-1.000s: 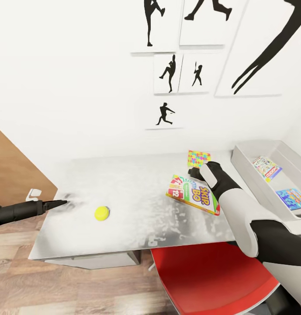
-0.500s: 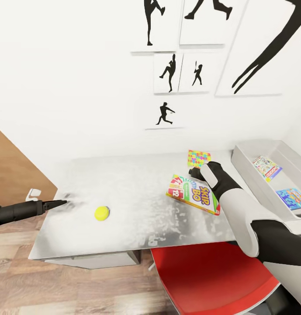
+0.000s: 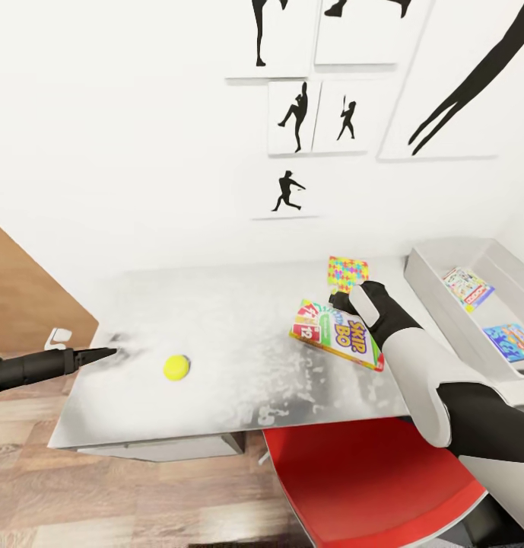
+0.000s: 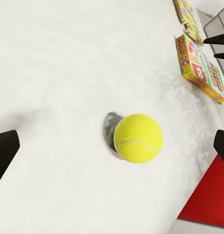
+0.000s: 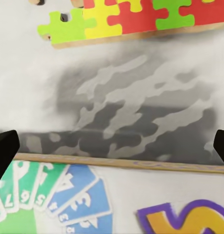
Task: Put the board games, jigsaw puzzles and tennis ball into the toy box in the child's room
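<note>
A: Item one, nearest: tennis ball (image 3: 176, 367), on the table (image 3: 216, 396) toward its front edge. Position relative to the arms?

B: Just ahead of the left gripper (image 3: 102, 353), which sits at the table's left edge pointing along the surface toward the ball. In the left wrist view the ball (image 4: 138, 138) lies centred between the two finger tips, jaws spread wide, nothing held. Left arm is plainly the nearer one.

A: Item two: Skip-Bo board game (image 3: 338, 335).

B: Flat on the table, long axis running diagonally away from the toy box (image 3: 444, 304) toward the table's middle. Right gripper (image 3: 344, 298) hovers at its far end; jaws apart, empty (the right wrist view looks past the box edge (image 5: 116, 163) at bare tabletop).

A: Item three, farther?

B: Jigsaw puzzle (image 3: 347, 273), just beyond the right gripper, near the wall. The toy box, at the table's right end, already holds two flat boxes.
</note>
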You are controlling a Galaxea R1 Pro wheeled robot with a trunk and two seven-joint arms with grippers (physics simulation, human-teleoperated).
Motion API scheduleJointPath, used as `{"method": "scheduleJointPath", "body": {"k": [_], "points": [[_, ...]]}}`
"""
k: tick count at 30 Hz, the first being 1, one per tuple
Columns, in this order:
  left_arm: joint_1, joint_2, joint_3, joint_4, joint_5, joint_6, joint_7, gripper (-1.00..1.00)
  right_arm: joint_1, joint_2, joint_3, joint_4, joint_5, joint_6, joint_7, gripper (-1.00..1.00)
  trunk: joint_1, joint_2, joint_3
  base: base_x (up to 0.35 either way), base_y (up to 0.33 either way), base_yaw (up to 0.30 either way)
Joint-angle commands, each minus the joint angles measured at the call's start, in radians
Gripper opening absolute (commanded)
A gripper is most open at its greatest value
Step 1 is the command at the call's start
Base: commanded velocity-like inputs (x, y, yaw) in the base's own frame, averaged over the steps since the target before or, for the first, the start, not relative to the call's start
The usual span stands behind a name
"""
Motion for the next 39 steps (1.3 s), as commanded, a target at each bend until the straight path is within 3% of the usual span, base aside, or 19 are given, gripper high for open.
{"method": "scheduleJointPath", "body": {"k": [1, 20, 39], "points": [[-0.001, -0.001, 0.003, -0.001, -0.010, 0.011, -0.009, 1.00, -0.001, 0.000, 0.002, -0.001, -0.009, 0.003, -0.008, 1.00, 0.000, -0.002, -0.003, 0.000, 0.000, 0.000], [-0.001, -0.001, 0.003, -0.001, -0.010, 0.011, -0.009, 1.00, -0.001, 0.003, 0.003, -0.001, -0.009, 0.001, -0.008, 1.00, 0.000, -0.002, -0.034, 0.000, 0.000, 0.000], [-0.001, -0.001, 0.004, -0.001, -0.010, 0.011, -0.009, 1.00, -0.001, 0.005, 0.003, -0.001, -0.009, 0.001, -0.007, 1.00, 0.000, -0.002, -0.037, -0.147, 0.076, 0.000]]}}
